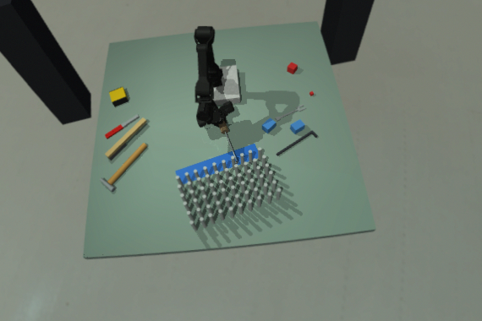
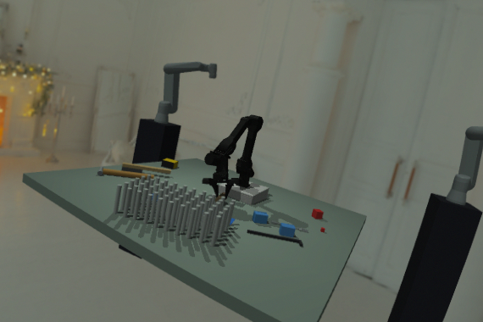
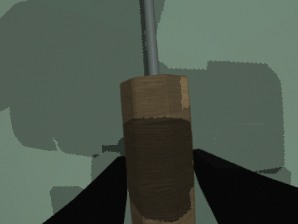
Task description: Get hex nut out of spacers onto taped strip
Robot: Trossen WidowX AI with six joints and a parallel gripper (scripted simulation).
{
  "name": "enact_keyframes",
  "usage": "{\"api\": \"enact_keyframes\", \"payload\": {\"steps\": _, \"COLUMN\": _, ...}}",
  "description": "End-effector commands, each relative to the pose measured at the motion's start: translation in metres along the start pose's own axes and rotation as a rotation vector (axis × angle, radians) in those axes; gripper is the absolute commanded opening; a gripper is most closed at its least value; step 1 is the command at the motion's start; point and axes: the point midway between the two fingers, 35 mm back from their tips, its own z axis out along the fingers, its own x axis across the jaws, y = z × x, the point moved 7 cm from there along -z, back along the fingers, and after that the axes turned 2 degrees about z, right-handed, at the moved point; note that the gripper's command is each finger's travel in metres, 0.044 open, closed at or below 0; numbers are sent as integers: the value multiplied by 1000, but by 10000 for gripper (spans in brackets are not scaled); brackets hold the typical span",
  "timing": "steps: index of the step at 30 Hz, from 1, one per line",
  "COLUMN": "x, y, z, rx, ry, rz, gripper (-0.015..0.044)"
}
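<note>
My gripper [image 1: 221, 127] [image 2: 222, 194] [image 3: 158, 159] is shut on the wooden handle [image 3: 156, 156] of a thin metal pick tool [image 1: 230, 145]. The tool's grey shaft [image 3: 148, 16] slants down toward the blue taped strip [image 1: 203, 166], its tip near the front row of the grey standing spacers [image 1: 230, 189] [image 2: 174, 209]. The spacers all stand upright. The hex nut is hidden among them in every view.
On the table's left lie a hammer [image 1: 124, 167], a wooden bar [image 1: 126, 138], a red-handled tool [image 1: 120, 127] and a yellow-black block [image 1: 118, 95]. On the right are two blue blocks [image 1: 269, 125] [image 1: 297, 126], a small fork tool [image 1: 292, 112], a black hex key [image 1: 297, 143] and red cubes [image 1: 292, 68].
</note>
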Motion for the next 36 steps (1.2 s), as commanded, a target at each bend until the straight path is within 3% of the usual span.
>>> {"api": "enact_keyframes", "payload": {"steps": 1, "x": 1, "y": 5, "z": -5, "rx": -17, "ry": 1, "rz": -10, "gripper": 0}}
{"api": "enact_keyframes", "payload": {"steps": 16, "x": 3, "y": 8, "z": -15, "rx": -18, "ry": 0, "rz": -9, "gripper": 0}}
{"api": "enact_keyframes", "payload": {"steps": 28, "x": 4, "y": -29, "z": -30, "rx": -15, "ry": 0, "rz": -10, "gripper": 0}}
{"api": "enact_keyframes", "payload": {"steps": 36, "x": 8, "y": -16, "z": -52, "rx": -16, "ry": 0, "rz": -10, "gripper": 0}}
